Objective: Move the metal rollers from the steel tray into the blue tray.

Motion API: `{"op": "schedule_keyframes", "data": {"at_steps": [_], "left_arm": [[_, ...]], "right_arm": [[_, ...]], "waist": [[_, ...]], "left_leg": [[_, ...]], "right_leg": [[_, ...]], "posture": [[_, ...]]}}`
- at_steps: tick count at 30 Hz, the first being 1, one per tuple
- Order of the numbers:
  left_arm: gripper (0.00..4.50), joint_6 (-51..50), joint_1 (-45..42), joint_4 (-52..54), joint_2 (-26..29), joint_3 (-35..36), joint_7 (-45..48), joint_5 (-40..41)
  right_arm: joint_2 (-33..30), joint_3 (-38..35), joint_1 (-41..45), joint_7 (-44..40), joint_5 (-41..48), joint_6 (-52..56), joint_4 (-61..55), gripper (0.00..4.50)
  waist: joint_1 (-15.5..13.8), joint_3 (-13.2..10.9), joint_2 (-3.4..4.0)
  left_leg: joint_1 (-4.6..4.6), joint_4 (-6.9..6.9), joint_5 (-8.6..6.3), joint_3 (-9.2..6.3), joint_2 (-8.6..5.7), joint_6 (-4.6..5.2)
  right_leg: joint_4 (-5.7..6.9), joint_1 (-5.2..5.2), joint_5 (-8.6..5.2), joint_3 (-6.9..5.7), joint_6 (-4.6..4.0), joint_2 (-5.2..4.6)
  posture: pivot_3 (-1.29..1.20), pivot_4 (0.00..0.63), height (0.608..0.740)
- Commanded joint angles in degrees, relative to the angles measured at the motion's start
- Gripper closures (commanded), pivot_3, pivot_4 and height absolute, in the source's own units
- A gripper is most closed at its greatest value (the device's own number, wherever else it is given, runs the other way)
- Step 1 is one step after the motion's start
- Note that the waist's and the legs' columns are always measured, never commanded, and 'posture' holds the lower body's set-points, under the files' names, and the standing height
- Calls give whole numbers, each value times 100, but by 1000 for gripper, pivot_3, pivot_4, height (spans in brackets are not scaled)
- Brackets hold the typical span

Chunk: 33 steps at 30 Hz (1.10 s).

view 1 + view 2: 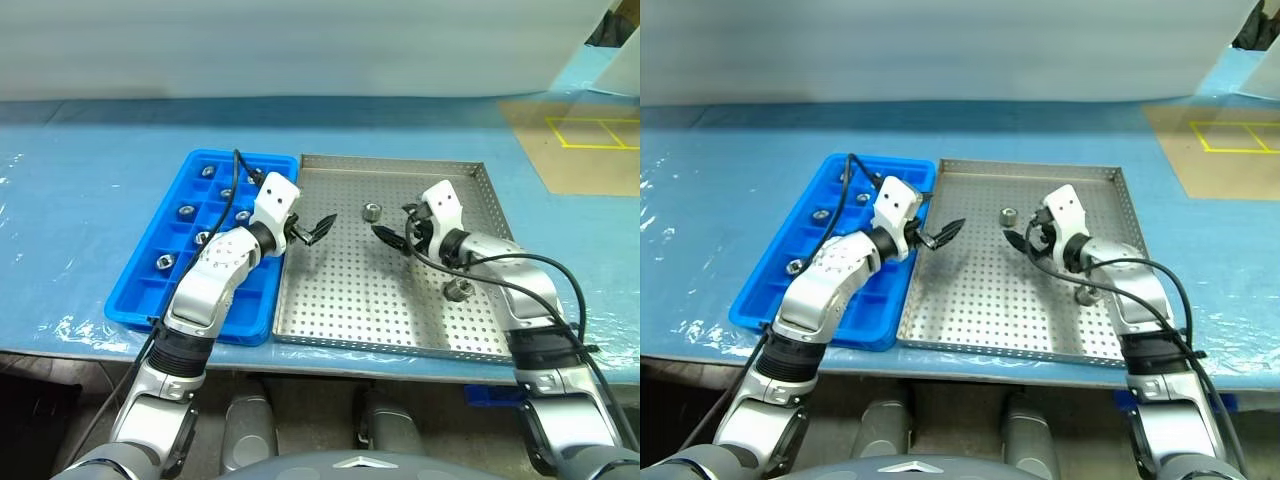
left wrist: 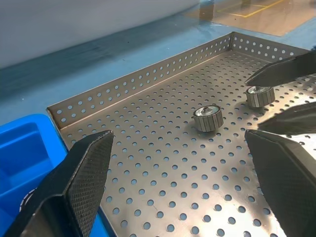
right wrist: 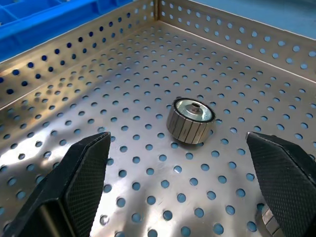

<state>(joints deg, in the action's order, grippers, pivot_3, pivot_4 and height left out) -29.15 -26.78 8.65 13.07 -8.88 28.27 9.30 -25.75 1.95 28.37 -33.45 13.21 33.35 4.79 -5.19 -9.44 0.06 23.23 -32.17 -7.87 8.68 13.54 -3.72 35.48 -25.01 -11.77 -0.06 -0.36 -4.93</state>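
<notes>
One metal roller point(image 3: 191, 122) upright, just ahead of open right end effector point(image 1: 390, 237)

We see a large silver steel tray point(image 1: 340, 300) with a perforated floor and a brushed, softly reflective finish. The short silver metal rollers point(image 3: 190, 122) on it look polished on the flat face and ribbed around the side. On the left, the bright blue plastic tray point(image 1: 150, 300) is smooth and glossy. Both rest on a light blue table cover point(image 1: 80, 200) that looks like thin, crinkled, shiny film. The black gripper fingers point(image 3: 81, 180) have matt, finely cross-hatched pads.
</notes>
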Motion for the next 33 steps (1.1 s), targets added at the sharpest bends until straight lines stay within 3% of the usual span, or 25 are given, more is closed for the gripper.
{"op": "schedule_keyframes", "data": {"at_steps": [1,11,20,23,29,30,33], "left_arm": [[15,105,18,212,123,35,238,147],[15,40,339,621,256,69,494,385],[15,-40,500,874,415,125,509,496],[0,-66,533,926,447,142,494,532],[0,-100,602,990,521,161,478,579],[0,-106,604,994,527,159,474,583],[0,-130,632,1032,540,157,462,598]], "right_arm": [[145,61,462,118,-130,35,390,0],[451,150,1530,128,-454,-93,1985,0],[554,288,1844,-46,-665,-213,2774,0],[615,252,1914,-34,-702,-408,2978,639],[659,171,1953,-38,-678,-635,3092,2677],[658,168,1953,-37,-677,-655,3104,2887],[623,185,1918,-34,-707,-739,3085,2879]], "waist": [[6,0,0],[-23,0,1],[-32,0,1],[-31,0,1],[-35,0,1],[-35,0,1],[-35,0,1]], "left_leg": [[1,0,0,0,0,0],[5,1,0,0,-2,-1],[4,1,1,0,0,-2],[4,0,1,0,-1,-2],[5,1,1,0,0,-3],[5,1,1,0,0,-3],[5,1,2,0,1,-3]], "right_leg": [[0,-1,0,0,0,0],[1,-3,0,-2,-2,-2],[3,-3,0,-3,-2,-2],[6,-4,0,-2,-2,-2],[8,-6,0,-3,-3,-2],[8,-6,-1,-3,-3,-2],[8,-7,0,-3,-3,-2]], "posture": [[1,150,740],[52,150,740],[86,150,740],[95,150,740],[98,150,740],[98,150,740],[97,150,740]]}}
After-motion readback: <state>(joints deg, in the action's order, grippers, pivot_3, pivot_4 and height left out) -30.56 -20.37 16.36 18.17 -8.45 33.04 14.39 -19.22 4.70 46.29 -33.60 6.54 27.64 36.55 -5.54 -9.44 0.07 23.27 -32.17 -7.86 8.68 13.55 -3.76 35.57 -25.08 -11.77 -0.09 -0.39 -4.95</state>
